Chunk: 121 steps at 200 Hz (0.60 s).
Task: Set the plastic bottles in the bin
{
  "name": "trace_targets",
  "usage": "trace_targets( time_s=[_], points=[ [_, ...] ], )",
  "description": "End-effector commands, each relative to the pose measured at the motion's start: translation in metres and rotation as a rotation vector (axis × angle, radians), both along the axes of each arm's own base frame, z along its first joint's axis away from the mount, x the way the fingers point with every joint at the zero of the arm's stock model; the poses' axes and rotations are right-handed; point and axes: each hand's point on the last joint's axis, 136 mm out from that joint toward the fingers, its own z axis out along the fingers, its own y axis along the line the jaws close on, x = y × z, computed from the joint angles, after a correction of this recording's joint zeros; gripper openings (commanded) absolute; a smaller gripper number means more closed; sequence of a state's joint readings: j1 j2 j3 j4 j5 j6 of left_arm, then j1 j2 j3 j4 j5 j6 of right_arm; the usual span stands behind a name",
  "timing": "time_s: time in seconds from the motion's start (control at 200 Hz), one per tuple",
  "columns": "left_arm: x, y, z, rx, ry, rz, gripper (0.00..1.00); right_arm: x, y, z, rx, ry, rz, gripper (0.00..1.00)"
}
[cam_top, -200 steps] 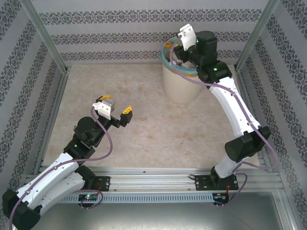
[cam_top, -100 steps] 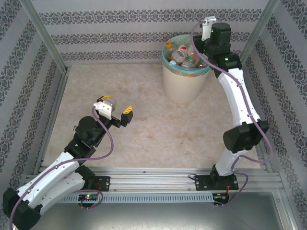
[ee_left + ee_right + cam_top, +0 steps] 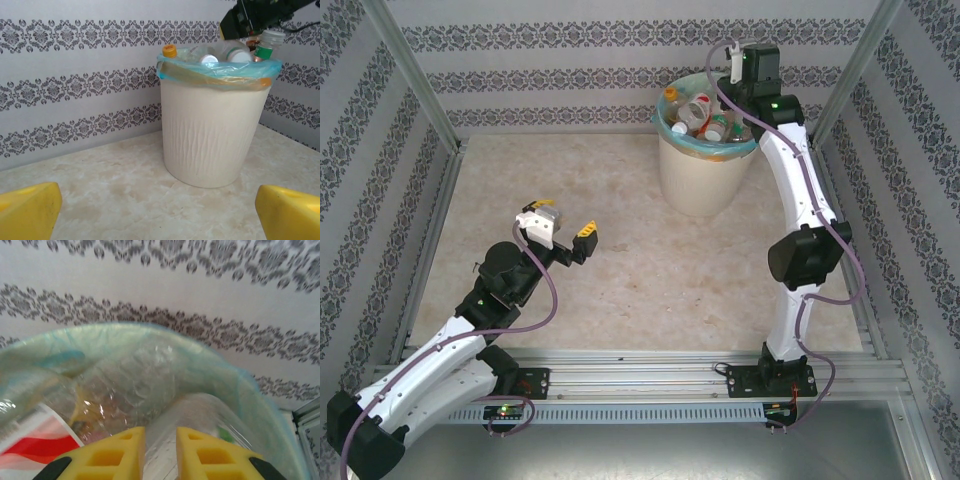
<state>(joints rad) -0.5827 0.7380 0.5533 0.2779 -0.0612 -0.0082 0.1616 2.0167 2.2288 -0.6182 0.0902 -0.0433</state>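
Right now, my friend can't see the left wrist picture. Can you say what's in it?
A cream-white bin lined with a teal bag stands on a pale marbled table before patterned wallpaper, with plastic bottles heaped to its rim. The yellow jaws of the left gripper sit wide apart in the bottom corners, holding nothing.

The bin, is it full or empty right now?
Full: the bin holds plastic bottles heaped to the rim of its teal bag, with some caps poking above it.
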Motion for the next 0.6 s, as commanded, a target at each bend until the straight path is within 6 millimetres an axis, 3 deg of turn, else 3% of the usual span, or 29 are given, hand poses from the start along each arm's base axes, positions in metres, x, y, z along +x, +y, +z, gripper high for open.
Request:
trace_targets(
  time_s=[0.0,0.16,0.345,0.6],
  points=[
    [-0.001,0.0,0.008,-0.034,-0.023,0.003,1.0,-0.018,0.002,-0.061,-0.024,0.186,-0.008,0.24],
    [0.0,-0.001,0.006,-0.029,-0.019,0.001,1.0,-0.019,0.006,-0.052,-0.018,0.145,0.0,0.24],
    [0.001,-0.002,0.007,-0.035,-0.023,-0.002,1.0,-0.007,0.009,-0.021,-0.025,0.078,0.013,0.28],
    [0.001,-0.001,0.016,-0.042,-0.039,0.004,1.0,-0.003,0.013,0.069,-0.01,-0.121,0.012,0.38]
  ],
)
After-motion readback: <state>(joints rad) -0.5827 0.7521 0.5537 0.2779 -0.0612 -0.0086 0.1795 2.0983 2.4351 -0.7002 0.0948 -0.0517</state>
